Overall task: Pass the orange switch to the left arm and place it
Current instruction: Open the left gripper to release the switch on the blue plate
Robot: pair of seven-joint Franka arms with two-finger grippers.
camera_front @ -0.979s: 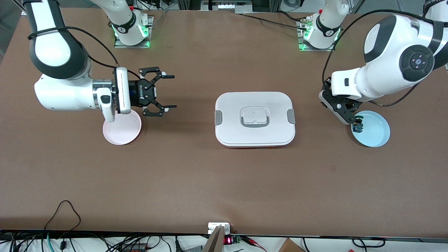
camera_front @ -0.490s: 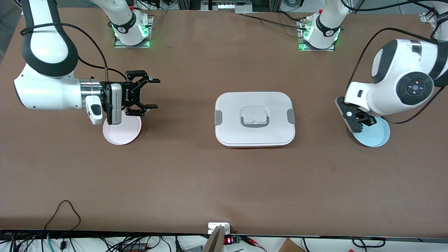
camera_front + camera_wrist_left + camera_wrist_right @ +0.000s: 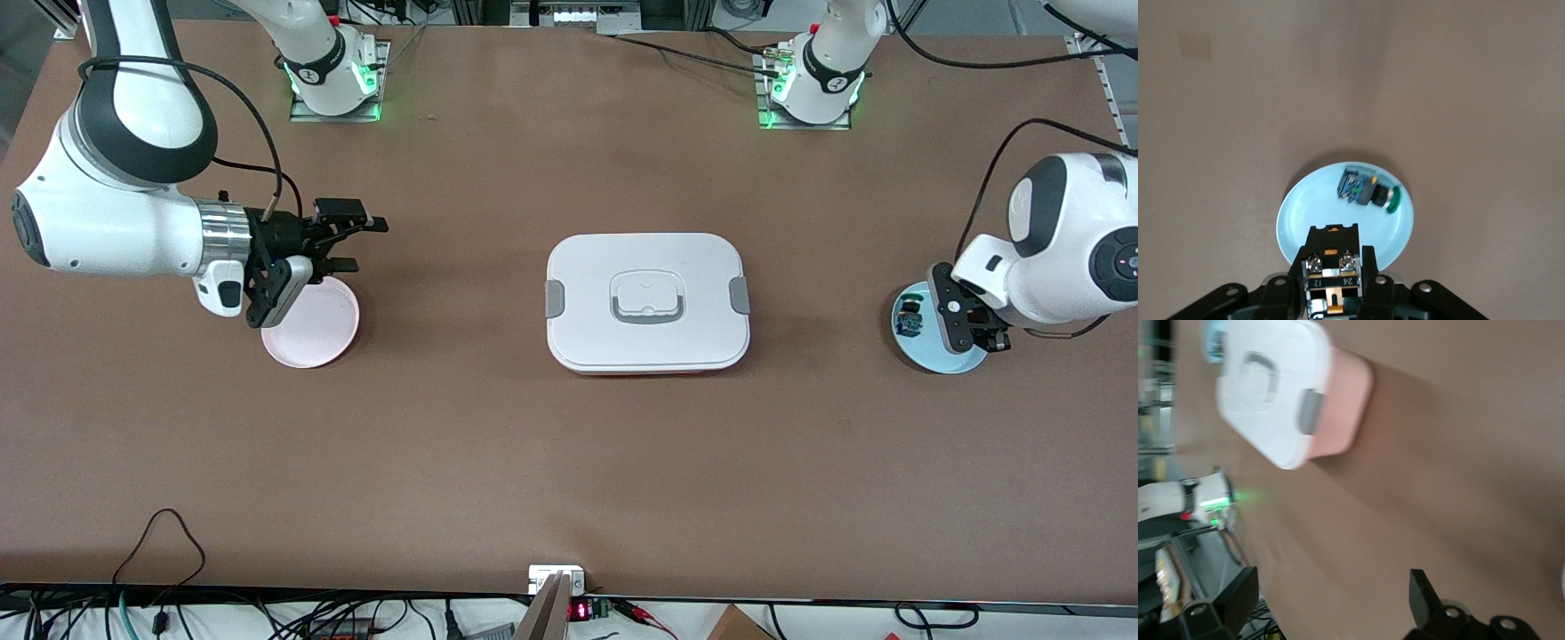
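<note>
1. Two fingers of the left hand [image 3: 976, 336] are closed on the small orange-capped switch with a black body [image 3: 1331, 267], above the round pale-blue plate [image 3: 942, 360].
2. A green-capped switch with a blue base [image 3: 1368, 191] lies on its side in that plate.
3. The right hand [image 3: 360, 242] is spread wide and holds nothing, tilted downward above the brown tabletop [image 3: 569, 462] beside the round pink plate [image 3: 311, 338], pointing toward the box.
4. The large white lidded box with grey clips [image 3: 647, 302] sits between both plates.

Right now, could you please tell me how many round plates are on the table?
2: a pink plate toward the right arm's end, a blue plate toward the left arm's end. None seems hidden.
</note>
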